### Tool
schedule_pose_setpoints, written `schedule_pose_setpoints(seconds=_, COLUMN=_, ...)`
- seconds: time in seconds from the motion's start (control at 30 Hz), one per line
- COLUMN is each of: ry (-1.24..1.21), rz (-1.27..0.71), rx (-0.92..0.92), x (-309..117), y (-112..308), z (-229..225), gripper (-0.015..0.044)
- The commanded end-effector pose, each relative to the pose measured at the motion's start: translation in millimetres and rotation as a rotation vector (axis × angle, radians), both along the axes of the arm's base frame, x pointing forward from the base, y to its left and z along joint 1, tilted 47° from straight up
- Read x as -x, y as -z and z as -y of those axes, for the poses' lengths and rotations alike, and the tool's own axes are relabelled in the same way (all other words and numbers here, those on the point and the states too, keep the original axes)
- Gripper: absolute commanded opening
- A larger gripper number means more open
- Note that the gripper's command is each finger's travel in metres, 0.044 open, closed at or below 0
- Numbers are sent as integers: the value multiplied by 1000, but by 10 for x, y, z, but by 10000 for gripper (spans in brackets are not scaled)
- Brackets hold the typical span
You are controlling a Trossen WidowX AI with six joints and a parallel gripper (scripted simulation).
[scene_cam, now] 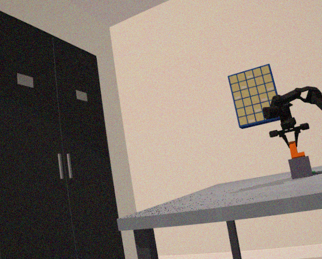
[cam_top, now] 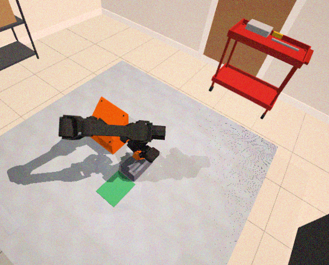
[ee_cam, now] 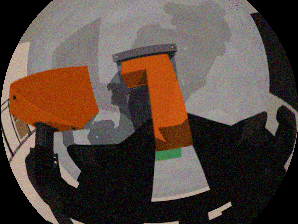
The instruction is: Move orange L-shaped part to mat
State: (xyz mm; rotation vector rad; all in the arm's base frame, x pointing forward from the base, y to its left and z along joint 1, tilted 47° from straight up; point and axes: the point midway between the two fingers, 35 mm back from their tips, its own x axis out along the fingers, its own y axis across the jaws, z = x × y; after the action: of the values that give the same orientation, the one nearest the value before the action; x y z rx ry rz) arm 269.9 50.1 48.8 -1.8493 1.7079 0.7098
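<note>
My gripper (scene_cam: 293,144) (ee_cam: 168,119) is shut on the raised end of the orange L-shaped part (cam_top: 138,155) (scene_cam: 293,151) (ee_cam: 167,90), above the grey tray (scene_cam: 300,168) (ee_cam: 145,52) (cam_top: 144,171). In the exterior view the part shows as an L above the tray's top edge, slightly tilted, with its L-shaped end lowest. Whether that end touches the tray cannot be told. The pocket is mostly hidden behind the part in the wrist view. The green mat (cam_top: 115,191) (ee_cam: 168,154) lies flat beside the tray; only a sliver shows in the exterior view.
The grey table (cam_top: 176,212) (scene_cam: 218,211) carries the arm. The arm's large orange base block (cam_top: 109,115) (ee_cam: 55,97) stands behind the tray. A red cart (cam_top: 246,85) stands on the floor beyond the table, and a dark cabinet (scene_cam: 25,129) stands at the left in the exterior view.
</note>
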Motion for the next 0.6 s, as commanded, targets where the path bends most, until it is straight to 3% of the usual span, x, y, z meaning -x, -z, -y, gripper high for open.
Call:
schedule_pose_setpoints(seconds=0.0, ry=0, rz=5, rx=-6, x=-1, y=-57, z=-76, gripper=0)
schedule_pose_setpoints(seconds=0.57, ry=-1, rz=5, rx=-6, x=10, y=-201, z=-6, gripper=0)
